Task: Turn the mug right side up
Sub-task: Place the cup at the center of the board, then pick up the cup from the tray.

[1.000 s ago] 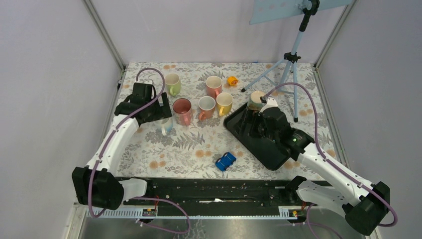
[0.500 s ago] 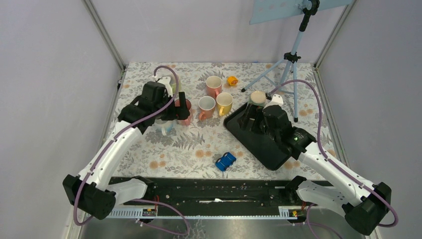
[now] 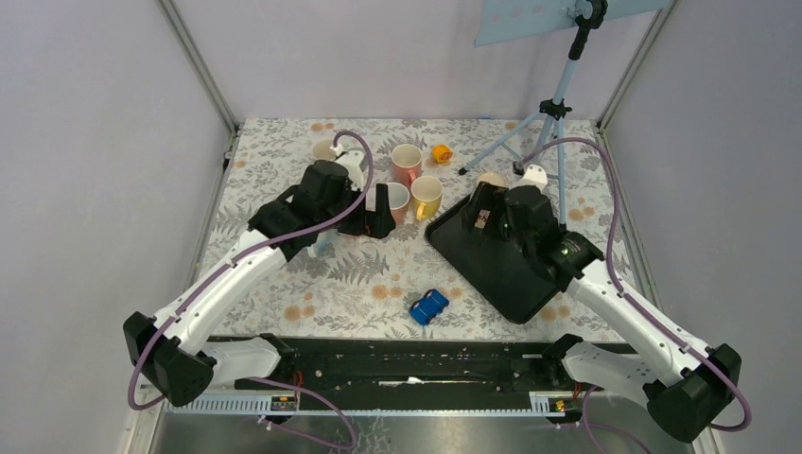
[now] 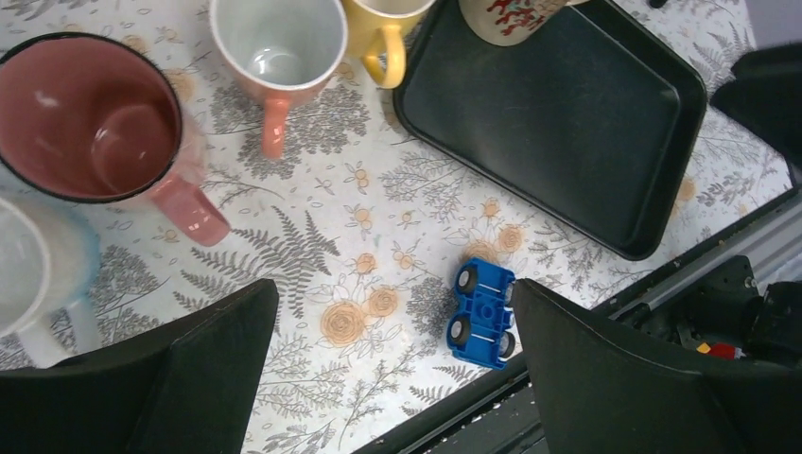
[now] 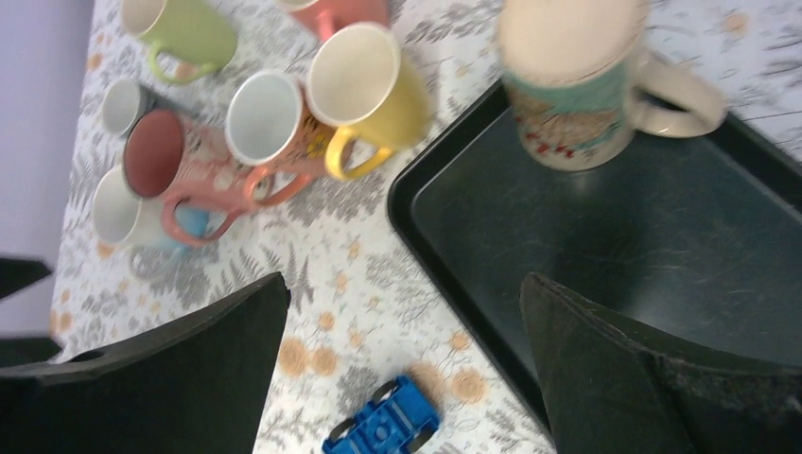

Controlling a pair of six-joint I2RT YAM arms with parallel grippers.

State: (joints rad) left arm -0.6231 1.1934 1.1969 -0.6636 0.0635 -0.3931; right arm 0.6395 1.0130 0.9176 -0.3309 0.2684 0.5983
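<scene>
Floral tablecloth point(image 3: 359, 274) is being framed by pale walls, and the job is being judged as not yet begun: the mug point(image 5: 567, 76) is being shown base-up at the far corner of the black tray point(image 3: 501, 270), untouched. Gripping, lifting, flipping and setting down are all being left to do. The right gripper point(image 5: 402, 293) is being held above the tray, just short of the mug, jaws spread wide and empty. The left gripper point(image 4: 392, 288) is being hovered by the upright mugs point(image 5: 265, 118) beside the tray, equally wide, with nothing being carried.
</scene>
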